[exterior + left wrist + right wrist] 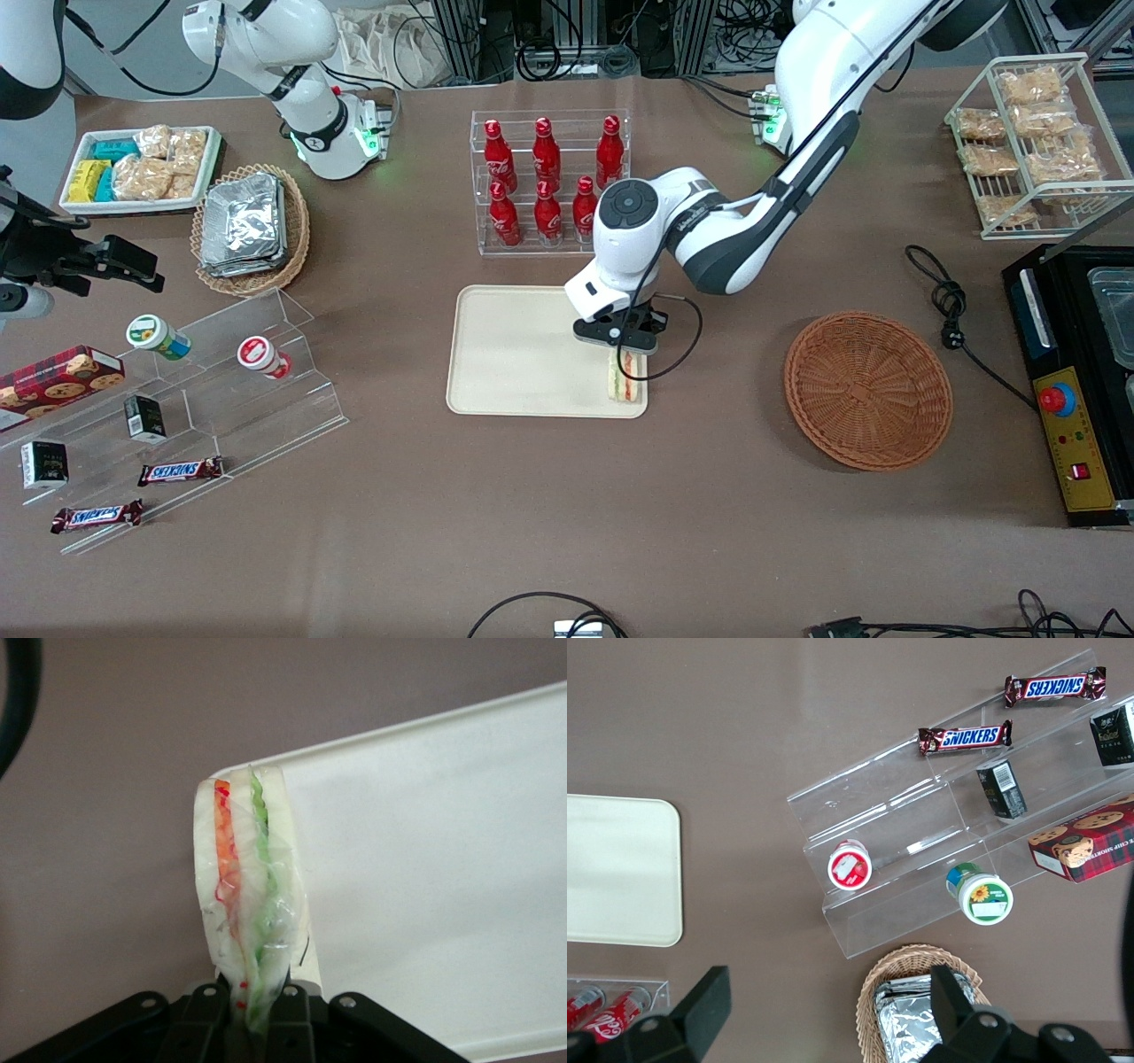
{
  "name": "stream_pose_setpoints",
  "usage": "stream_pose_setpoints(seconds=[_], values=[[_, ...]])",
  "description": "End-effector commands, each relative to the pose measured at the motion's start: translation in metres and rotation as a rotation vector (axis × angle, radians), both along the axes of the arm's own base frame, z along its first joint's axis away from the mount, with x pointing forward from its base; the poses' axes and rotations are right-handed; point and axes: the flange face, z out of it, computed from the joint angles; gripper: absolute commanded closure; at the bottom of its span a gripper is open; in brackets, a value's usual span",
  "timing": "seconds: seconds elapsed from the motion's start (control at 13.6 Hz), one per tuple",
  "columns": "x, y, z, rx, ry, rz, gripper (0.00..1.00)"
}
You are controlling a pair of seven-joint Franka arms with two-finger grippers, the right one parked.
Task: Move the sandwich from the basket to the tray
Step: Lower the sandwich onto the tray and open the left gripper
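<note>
The tool [623, 347] grips the sandwich [624, 376] on edge at the corner of the tray [514, 354]. Risk: on release it may topple over the rim onto the bench [567, 514].

Robot lab, aluminium framing [567, 35], mock shop shelves [177, 399]

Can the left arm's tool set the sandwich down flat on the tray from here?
Probably yes: the tool is shut on the sandwich over the tray corner nearest the basket; nothing lies beneath.
</note>
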Motion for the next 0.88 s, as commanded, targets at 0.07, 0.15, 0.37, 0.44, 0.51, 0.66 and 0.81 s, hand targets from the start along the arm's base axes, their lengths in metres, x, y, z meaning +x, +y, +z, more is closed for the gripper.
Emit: stream_pose_setpoints(seconds=[0.07,0.15,0.37,0.44,0.51,0.66,0.81], values=[[-0.022,-0.003,-0.018,-0.006,-0.012,0.007,1.0],[-0.027,-0.008,-0.02,-0.011,-0.024,0.003,1.0],[-0.031,-0.009,-0.028,-0.006,-0.04,-0.005,1.0],[-0.031,-0.01,-0.03,-0.01,-0.044,0.0,1.0],[-0.031,-0.01,-0.034,-0.01,-0.044,0.008,1.0],[-0.032,-0.01,-0.038,-0.001,-0.059,0.007,1.0],[-0.032,-0.011,-0.045,-0.003,-0.05,0.003,1.0]])
